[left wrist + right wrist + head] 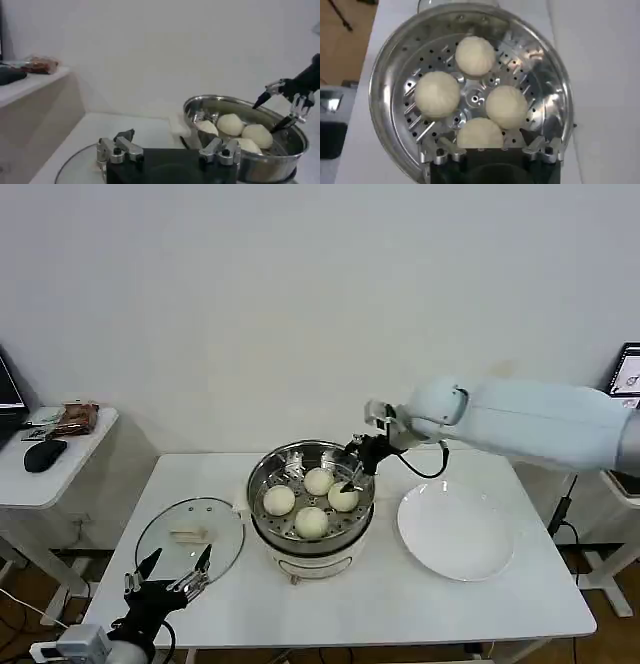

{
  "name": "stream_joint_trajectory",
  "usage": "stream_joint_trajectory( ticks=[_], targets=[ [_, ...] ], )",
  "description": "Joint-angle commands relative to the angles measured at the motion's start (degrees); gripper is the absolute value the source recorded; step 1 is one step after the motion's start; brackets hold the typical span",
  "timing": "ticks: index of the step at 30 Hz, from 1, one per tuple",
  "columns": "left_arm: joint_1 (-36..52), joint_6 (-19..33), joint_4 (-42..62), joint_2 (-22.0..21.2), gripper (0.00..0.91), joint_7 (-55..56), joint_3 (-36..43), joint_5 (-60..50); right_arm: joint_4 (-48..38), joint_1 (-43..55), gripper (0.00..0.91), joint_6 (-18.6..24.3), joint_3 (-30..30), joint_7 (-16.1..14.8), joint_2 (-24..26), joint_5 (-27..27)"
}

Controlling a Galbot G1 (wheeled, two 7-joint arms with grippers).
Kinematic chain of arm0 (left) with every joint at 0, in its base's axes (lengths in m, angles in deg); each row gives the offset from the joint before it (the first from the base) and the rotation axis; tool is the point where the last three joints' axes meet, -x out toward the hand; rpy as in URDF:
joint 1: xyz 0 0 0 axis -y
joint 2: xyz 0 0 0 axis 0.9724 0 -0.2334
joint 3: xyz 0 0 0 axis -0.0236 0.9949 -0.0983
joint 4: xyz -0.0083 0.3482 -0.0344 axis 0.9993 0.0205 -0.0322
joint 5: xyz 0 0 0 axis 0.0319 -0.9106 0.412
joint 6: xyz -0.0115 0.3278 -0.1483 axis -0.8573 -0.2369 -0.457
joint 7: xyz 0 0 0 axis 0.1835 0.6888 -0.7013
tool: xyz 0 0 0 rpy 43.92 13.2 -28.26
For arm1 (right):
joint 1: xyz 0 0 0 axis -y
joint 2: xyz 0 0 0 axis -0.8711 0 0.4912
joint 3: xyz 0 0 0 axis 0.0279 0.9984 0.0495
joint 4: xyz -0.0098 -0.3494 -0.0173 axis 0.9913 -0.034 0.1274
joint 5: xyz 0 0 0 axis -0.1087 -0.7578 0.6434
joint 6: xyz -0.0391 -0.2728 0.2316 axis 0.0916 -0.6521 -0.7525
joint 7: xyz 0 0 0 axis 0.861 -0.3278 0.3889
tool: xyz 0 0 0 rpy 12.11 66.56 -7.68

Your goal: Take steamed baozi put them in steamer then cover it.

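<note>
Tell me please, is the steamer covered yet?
No. The glass lid lies flat on the table beside the steamer, which stands open with four buns inside.

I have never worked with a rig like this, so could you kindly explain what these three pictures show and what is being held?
A two-armed robot stands at a white table. One picture looks down from its head; the others come from cameras on its wrists.

The shiny round steel steamer on its white pot base holds four cream-white round buns, seen from above in the right wrist picture. The right gripper hovers open over the steamer's far right rim, holding nothing. The round clear glass lid lies flat left of the steamer; the left gripper, open and empty, sits at its near edge. A flat white round plate lies to the right.
</note>
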Motion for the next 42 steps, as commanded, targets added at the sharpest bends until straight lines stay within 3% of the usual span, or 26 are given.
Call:
stream_joint_trajectory(
  ticks=[1,6,9,11,13,14,17,22,27,30,34,39,42],
  targets=[
    [0.0,0.0,0.1,-0.5,0.907,-0.1,-0.3,-0.1,5.5,-17.3,0.907,1.4,-28.9,6.3,16.4,-1.0],
    [-0.4,0.1,-0.3,-0.3,0.907,-0.5,-1.0,-0.1,11.3,-35.4,0.907,2.5,-49.7,11.6,23.8,-4.9],
    [-0.6,0.1,-0.5,-0.2,0.907,-0.7,-1.3,-0.1,15.2,-45.2,0.907,3.7,-58.8,13.3,26.9,-7.7],
    [-0.8,0.2,-0.5,-0.1,0.907,-0.7,-1.4,-0.1,16.6,-52.7,0.907,4.8,-66.2,14.3,28.1,-10.5],
    [-0.7,0.4,-0.3,0.2,0.907,-0.9,-1.5,-0.1,17.4,-60.0,0.907,5.8,-74.4,16.5,28.4,-11.4],
    [-0.6,0.5,-0.2,0.2,0.907,-0.9,-1.6,-0.2,17.6,-64.0,0.907,7.3,-77.5,19.3,28.3,-12.8],
    [-0.3,1.0,0.1,-0.1,0.907,-1.4,-1.6,-0.4,17.1,-71.8,0.907,10.9,-85.3,22.3,27.7,-15.4],
    [-0.3,1.5,0.1,-0.1,0.907,-2.3,-2.1,-2.2,16.7,-86.9,0.907,14.8,-100.6,26.2,21.2,-18.8],
    [-0.5,2.1,1.2,0.3,0.907,-3.3,-3.3,-3.2,16.6,-96.3,0.907,19.7,-111.2,25.0,10.9,-27.8],
    [-0.3,3.2,2.7,1.1,0.907,-4.2,-3.7,-5.5,17.8,-100.0,0.907,21.5,-115.2,25.0,4.6,-29.6],
    [-0.4,4.8,5.2,2.2,0.907,-5.3,-5.0,-7.3,20.2,-106.7,0.907,26.0,-120.7,23.7,-3.0,-36.4],
    [0.0,8.6,8.1,2.9,0.907,-6.5,-5.5,-12.5,21.0,-112.9,0.907,29.2,-125.6,22.1,-11.8,-38.0],
    [-0.2,10.5,9.7,3.7,0.907,-6.9,-5.5,-14.2,20.1,-115.3,0.907,30.3,-127.3,21.9,-14.0,-37.2]
  ],
)
